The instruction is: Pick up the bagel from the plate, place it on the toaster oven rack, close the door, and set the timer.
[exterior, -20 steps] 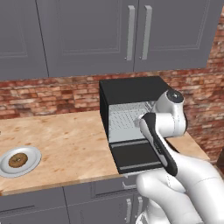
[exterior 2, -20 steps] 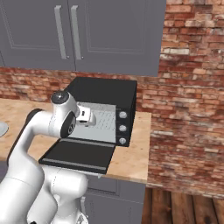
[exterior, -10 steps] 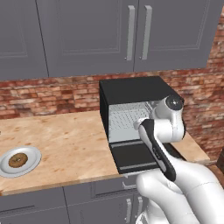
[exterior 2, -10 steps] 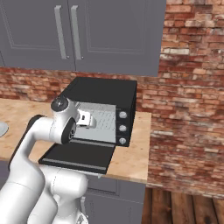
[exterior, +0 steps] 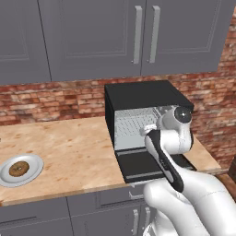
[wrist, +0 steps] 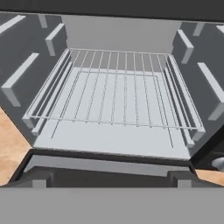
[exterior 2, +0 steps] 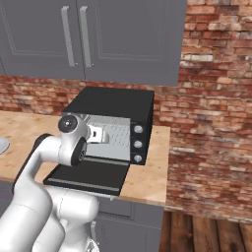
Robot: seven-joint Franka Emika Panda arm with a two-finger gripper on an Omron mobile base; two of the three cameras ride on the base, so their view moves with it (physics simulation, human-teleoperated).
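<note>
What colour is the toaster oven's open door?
Black. The door lies folded down flat in front of the toaster oven; the right base view shows it best.

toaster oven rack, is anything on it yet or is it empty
Empty. The hand view shows the rack bare inside the oven, and the bagel lies on the plate, left on the counter.

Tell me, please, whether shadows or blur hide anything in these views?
Left base view: even light, bagel and plate sharp. Right base view: evenly lit, open door plain black. Hand view: toaster oven rack crisp, cavity walls shaded grey, no glare.
</note>
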